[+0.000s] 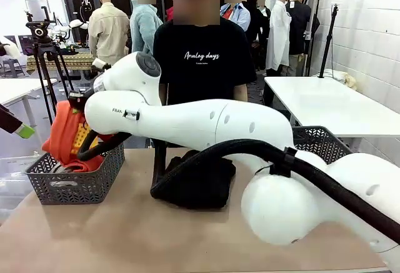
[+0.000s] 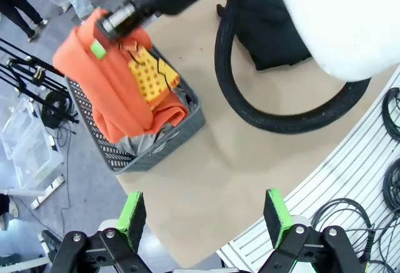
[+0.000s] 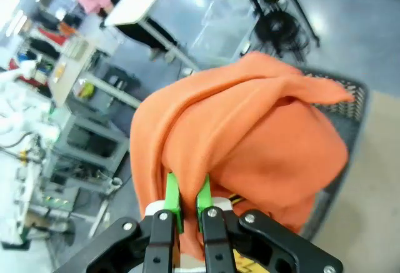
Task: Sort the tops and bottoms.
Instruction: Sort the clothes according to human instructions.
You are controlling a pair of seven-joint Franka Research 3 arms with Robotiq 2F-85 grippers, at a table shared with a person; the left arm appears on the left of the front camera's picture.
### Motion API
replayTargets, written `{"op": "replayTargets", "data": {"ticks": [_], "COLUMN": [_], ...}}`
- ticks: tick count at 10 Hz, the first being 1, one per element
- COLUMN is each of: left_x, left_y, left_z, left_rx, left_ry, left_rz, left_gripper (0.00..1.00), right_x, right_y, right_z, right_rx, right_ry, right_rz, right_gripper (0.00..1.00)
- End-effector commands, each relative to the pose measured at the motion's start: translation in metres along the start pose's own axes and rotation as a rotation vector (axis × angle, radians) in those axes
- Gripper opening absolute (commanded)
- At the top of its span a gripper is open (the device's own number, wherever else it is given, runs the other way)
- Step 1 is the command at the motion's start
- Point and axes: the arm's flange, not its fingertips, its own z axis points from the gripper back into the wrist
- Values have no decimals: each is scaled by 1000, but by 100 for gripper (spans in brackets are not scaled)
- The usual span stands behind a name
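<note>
The table is a smooth tan board. At its edge stands the grey basket, a stiff plastic box with latticed walls. Near the basket, on its right in the front view, lie the black bottoms, a thick, soft, matte bundle about as wide as the basket itself.

The orange top hangs over the basket, a limp, bright knit falling in rounded folds, its lower part already draped inside on a pale grey top. The right hand is above the basket with its green pads pinched together on a fold of the orange cloth. The left hand hovers well back from the basket, fingers wide apart and holding nothing.

The step in hand looks like dropping the orange top into the basket. The next move likely calls for parting the fingers so the cloth settles inside, not over the rim. A yellow print patch faces up.
</note>
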Motion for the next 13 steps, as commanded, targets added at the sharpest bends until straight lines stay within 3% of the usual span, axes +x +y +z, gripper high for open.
{"op": "replayTargets", "data": {"ticks": [1, 3, 9, 13], "left_x": [0, 0, 0, 0], "left_y": [0, 0, 0, 0], "left_z": [0, 0, 0, 0], "left_rx": [1, 1, 1, 1], "left_ry": [1, 1, 1, 1], "left_rz": [0, 0, 0, 0], "left_gripper": [98, 98, 98, 98], "right_x": [43, 24, 4, 5], "right_y": [24, 16, -9, -7], "right_z": [-70, -88, -112, -114], "right_rx": [84, 115, -167, -178], "right_ry": [143, 227, 217, 221], "right_rz": [33, 26, 172, 173], "right_gripper": [0, 0, 0, 0]}}
